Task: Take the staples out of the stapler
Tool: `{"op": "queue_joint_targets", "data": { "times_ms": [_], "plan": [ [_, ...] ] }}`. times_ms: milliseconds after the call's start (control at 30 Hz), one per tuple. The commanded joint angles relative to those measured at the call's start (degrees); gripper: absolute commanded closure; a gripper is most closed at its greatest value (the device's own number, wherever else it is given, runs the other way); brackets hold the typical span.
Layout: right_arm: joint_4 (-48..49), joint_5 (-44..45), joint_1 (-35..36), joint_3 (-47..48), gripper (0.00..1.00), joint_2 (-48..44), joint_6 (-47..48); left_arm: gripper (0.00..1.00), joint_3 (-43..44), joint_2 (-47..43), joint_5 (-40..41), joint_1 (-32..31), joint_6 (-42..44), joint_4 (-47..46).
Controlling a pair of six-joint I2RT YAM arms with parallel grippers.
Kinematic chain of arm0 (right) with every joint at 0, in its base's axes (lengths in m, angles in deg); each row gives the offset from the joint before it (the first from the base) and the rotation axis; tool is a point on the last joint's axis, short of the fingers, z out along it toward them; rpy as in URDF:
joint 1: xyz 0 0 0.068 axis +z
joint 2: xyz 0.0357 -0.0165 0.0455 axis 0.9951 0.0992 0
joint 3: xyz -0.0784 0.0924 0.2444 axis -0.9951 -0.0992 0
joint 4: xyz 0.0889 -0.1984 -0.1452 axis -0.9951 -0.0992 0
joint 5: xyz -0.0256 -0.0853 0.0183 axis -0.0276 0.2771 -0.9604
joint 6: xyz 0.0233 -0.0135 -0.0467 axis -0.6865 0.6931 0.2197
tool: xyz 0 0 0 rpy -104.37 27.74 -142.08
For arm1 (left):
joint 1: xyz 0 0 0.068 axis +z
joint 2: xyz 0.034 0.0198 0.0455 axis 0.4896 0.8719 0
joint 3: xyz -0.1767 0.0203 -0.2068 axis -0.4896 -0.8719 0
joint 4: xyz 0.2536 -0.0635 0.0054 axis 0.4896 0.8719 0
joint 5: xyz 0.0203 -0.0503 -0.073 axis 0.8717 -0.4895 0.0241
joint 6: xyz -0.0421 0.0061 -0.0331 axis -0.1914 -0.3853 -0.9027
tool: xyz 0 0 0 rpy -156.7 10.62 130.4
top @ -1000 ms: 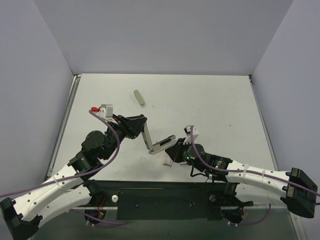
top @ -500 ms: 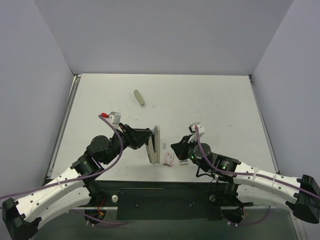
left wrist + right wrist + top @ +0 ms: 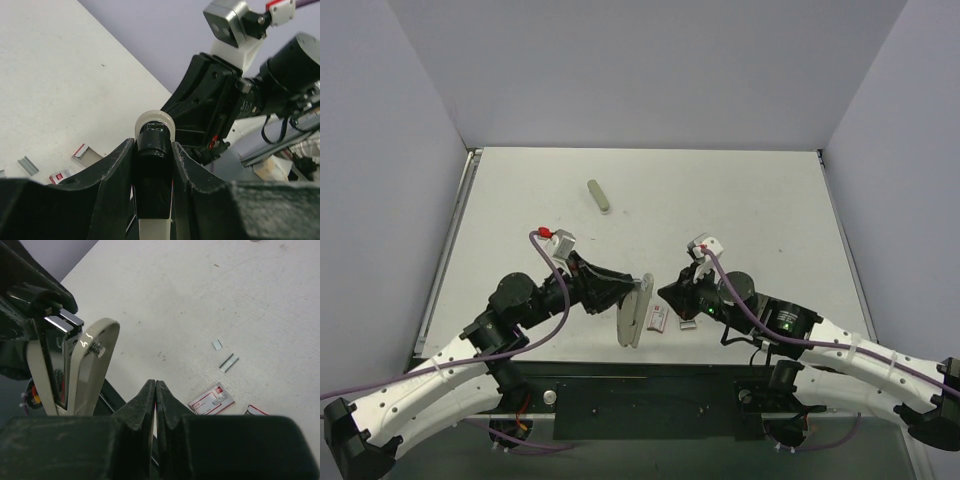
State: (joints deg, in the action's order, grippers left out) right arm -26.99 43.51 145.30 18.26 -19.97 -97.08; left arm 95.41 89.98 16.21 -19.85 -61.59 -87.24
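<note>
**Left end effector** (image 3: pixel 153 150): the fingers are clamped on one end of the stapler (image 3: pixel 92 365). In the left wrist view a black section with a pale rounded tip is seen pinched between them. The stapler is held near the front edge of the desk (image 3: pixel 740 190), between the two arms. It appears roughly upright and raised off the surface. In the right wrist view it is seen hinged open, with two pale arms spread in a narrow V and a bright metal channel exposed along one of them. This attitude is judged to be chosen so that the channel is presented to the other arm and anything loosened can drop out.

**Right end effector** (image 3: pixel 156 387): the fingers are pressed together with nothing seen between them. It is stationed just beside the open stapler and pointed toward it. A closed tip is judged better suited to poking or pushing along the channel than to gripping.

**Desk below:** a short staple strip (image 3: pixel 228 362) and a smaller fragment (image 3: pixel 217 344) lie loose near a small red-and-white packet (image 3: pixel 211 400). Unloading is therefore judged partly done. Whether any staples are left in the channel cannot be told.

**Other item:** an olive-grey bar (image 3: pixel 599 196) lies well apart toward the rear and is judged not to be involved.
</note>
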Motion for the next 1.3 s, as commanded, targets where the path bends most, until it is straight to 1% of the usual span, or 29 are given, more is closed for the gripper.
{"op": "queue_joint_targets", "data": {
  "times_ms": [0, 33, 67, 100, 133, 200, 267, 400, 567, 867, 1033, 1133, 1267],
  "plan": [
    [-9.86, -12.7, -0.52, 5.1, 1.0, -1.86, 8.93, 1.0, 3.25, -1.48, -11.74, -0.05, 3.46, -9.14],
    [-11.52, -14.38, -0.52, 5.63, 1.0, -2.04, 9.91, 1.0, 3.6, -1.39, -13.25, -0.14, 4.43, -9.58],
    [-12.32, -18.48, -0.52, 5.9, 1.0, -2.56, 12.27, 1.0, 3.52, -1.39, -15.7, -0.05, 5.48, -10.54],
    [-14.16, -19.92, -0.44, 6.59, 1.0, -2.74, 13.33, 1.0, 3.43, -1.3, -16.77, -0.05, 5.58, -11.16],
    [-14.87, -23.59, -0.52, 7.38, 1.0, -3.09, 14.82, 1.0, 2.99, -1.13, -19.39, -0.05, 5.76, -13.25],
    [-17.24, -27.82, -0.52, 8.44, 1.0, -3.45, 17.2, 1.0, 2.9, -0.95, -21.95, -0.05, 5.93, -14.85],
    [-19.18, -31.51, -0.52, 9.06, 1.0, -3.89, 18.96, 1.0, 3.08, -0.51, -24.68, -0.14, 5.93, -15.99],
    [-19.54, -36.79, -0.52, 9.76, 1.0, -4.24, 20.73, 1.0, 3.34, 0.98, -28.73, -0.14, 5.76, -17.05],
    [-17.08, -41.54, -0.43, 11.08, 1.0, -2.22, 20.47, 1.0, 2.29, 2.3, -30.75, -0.49, 5.05, -19.43],
    [-12.51, -45.86, -0.26, 15.83, 1.0, 3.49, 20.73, 1.0, 1.76, 4.15, -33.57, -1.28, 5.23, -21.36],
    [-12.42, -48.49, -0.17, 20.48, 1.0, 8.23, 22.22, 1.0, 1.76, 5.73, -36.2, -1.98, 6.89, -20.23],
    [-12.42, -50.25, 0.0, 23.12, 1.0, 12.7, 22.75, 1.0, 1.76, 7.39, -38.83, -2.42, 7.51, -20.13],
    [-12.33, -51.48, 0.53, 27.33, 1.0, 17.45, 23.63, 1.0, 1.58, 8.45, -40.07, -4.0, 8.74, -19.78]
  ]
}}
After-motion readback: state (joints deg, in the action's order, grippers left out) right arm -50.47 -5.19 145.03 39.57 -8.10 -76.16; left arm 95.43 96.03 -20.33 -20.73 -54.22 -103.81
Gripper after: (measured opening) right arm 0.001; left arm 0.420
